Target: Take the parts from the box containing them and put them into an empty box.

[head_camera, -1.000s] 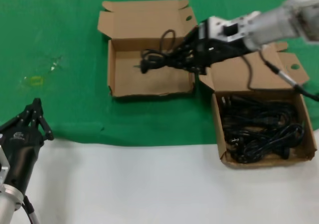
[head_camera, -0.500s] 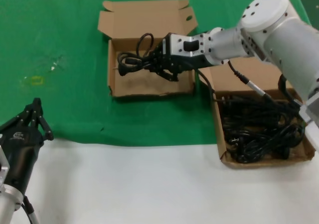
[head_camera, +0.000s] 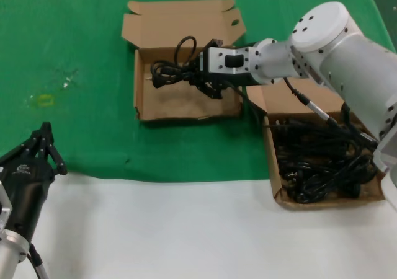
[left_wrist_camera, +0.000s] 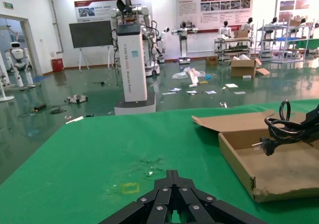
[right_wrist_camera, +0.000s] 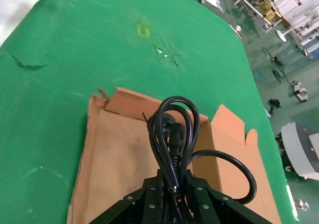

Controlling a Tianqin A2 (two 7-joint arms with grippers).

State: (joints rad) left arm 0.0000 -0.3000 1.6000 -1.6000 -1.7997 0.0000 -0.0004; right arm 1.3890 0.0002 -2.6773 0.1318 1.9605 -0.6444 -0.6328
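We see a bundled black power cord [head_camera: 177, 71] held above the empty box [head_camera: 186, 105], its loops and chunky plug [left_wrist_camera: 266, 145] hanging low over the bare cardboard floor. That shallow brown box lies open on the green table, its flap lid [head_camera: 180, 22] folded back flat, a round hole [head_camera: 235, 23] near one corner. To its right and nearer us, apart from it, sits the matching box containing the parts [head_camera: 276, 167], also open, with a tangled heap of black cords [head_camera: 325, 161] covering its floor.
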